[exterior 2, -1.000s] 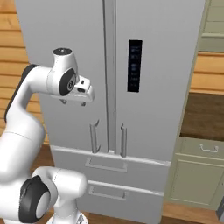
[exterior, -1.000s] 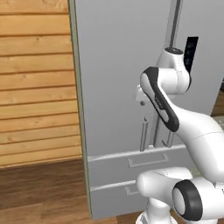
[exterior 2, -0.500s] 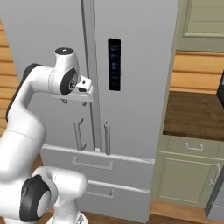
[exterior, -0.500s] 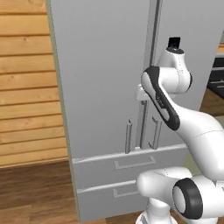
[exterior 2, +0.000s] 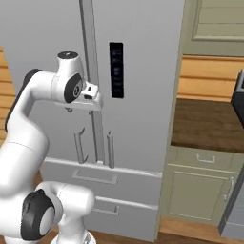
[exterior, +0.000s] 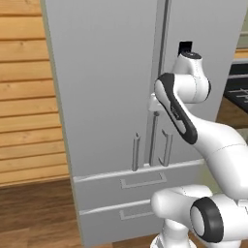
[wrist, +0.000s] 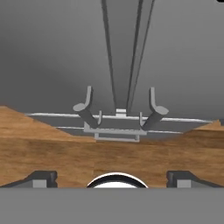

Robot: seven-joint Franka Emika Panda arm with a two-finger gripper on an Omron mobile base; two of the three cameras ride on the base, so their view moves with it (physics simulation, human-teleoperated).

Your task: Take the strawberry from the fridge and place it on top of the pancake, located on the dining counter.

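Note:
The fridge (exterior: pixel 106 72) (exterior 2: pixel 143 95) stands right before me, tall and grey, both doors shut, with a black panel (exterior 2: pixel 116 70) on the right door. Its two vertical bar handles (exterior: pixel 136 151) (wrist: pixel 87 107) flank the centre seam, above two drawers (exterior: pixel 140 181). My gripper (wrist: pixel 111 177) (exterior 2: pixel 93 100) hangs in front of the seam above the handles, pointing down along the doors. Its fingertips (wrist: pixel 43 177) stand far apart with nothing between them: open. The strawberry, the pancake and the dining counter are out of view.
A wooden plank wall (exterior: pixel 24 97) borders the fridge on the left, above a wood floor (exterior: pixel 34 213). To the right sits a pale green cabinet (exterior 2: pixel 205 186) under a brown countertop (exterior 2: pixel 205 124), with a dark appliance (exterior 2: pixel 238 100) at the edge.
The whole picture has slid left in both base views, so the base has moved; more of the right-hand cabinet has come into sight. The arm keeps its pose and the gripper stays open.

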